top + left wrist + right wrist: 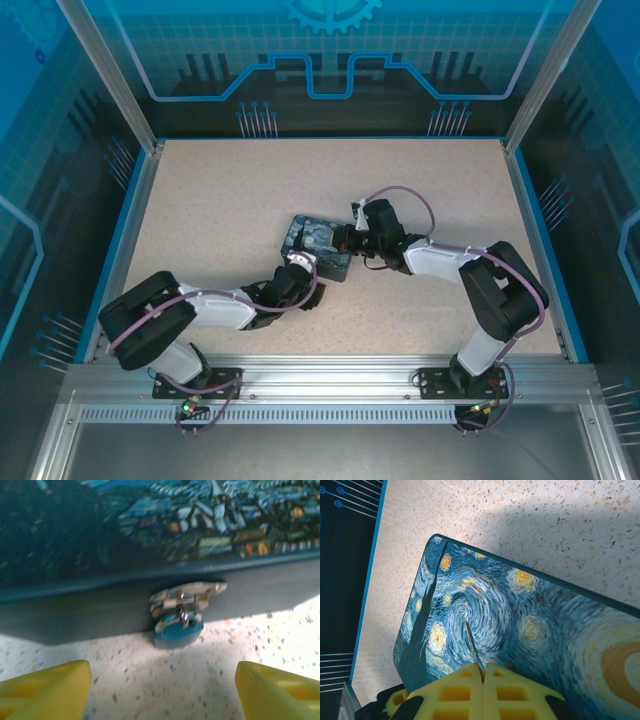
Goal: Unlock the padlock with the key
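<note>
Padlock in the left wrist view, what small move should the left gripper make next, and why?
Probably ease the left gripper forward until its open jaws flank the padlock. It hangs from the hasp on the tin, centred ahead of the gap, untouched. The right gripper is shut on what looks like the key, so steadying the lock likely comes first.

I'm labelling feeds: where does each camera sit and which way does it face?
Top external: overhead behind the bases, looking down on the table; both arms reach the tin.
Left wrist: low, facing the padlock; open left gripper.
Right wrist: above the tin, looking down; right gripper pinches the key.
Shared: all show the tin.
</note>
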`<state>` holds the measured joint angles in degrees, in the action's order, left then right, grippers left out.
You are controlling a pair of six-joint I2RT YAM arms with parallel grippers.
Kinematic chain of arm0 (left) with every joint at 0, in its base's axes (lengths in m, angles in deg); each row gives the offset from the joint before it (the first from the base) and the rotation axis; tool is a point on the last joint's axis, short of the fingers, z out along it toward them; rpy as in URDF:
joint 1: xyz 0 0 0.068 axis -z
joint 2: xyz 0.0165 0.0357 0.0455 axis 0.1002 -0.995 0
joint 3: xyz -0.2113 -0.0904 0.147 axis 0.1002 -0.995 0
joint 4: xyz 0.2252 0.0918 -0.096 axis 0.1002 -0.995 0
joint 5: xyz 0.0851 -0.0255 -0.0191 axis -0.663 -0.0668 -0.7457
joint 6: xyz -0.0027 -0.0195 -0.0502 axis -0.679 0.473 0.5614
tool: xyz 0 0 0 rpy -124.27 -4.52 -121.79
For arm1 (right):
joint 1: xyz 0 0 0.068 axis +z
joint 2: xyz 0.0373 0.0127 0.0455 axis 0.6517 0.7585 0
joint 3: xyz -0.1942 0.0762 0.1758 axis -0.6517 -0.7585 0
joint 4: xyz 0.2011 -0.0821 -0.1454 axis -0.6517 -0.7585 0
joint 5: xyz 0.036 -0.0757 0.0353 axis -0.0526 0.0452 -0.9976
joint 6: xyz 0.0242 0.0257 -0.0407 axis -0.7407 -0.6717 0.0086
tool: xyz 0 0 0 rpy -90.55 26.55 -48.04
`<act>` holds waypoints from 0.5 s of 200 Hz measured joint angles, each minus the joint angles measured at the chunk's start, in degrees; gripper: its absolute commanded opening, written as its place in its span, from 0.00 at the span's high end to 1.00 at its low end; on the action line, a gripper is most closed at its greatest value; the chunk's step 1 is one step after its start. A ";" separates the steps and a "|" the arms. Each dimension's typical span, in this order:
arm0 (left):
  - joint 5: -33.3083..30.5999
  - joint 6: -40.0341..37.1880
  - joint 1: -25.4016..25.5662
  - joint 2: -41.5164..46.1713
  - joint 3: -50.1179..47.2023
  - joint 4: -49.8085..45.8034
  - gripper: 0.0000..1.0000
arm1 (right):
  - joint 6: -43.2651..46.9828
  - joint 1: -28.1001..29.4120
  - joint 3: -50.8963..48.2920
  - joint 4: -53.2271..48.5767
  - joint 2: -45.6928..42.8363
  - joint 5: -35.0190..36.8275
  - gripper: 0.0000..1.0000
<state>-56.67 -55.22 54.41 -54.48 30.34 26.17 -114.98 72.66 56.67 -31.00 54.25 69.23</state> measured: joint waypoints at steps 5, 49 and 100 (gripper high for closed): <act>-0.17 -0.07 0.00 -0.79 0.00 0.94 0.23 | 0.00 0.00 0.07 -0.11 0.00 0.04 0.99; -1.64 -1.20 0.00 -4.55 0.00 7.54 0.23 | 0.00 0.37 0.42 -0.96 0.00 0.72 0.99; -3.19 -2.91 0.00 -8.59 0.00 13.88 0.35 | 0.02 0.87 0.50 -2.01 -0.37 1.51 0.99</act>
<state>-59.86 -58.12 54.41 -63.07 30.34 40.05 -114.96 73.53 57.17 -33.01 53.88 70.74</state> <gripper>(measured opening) 0.688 0.048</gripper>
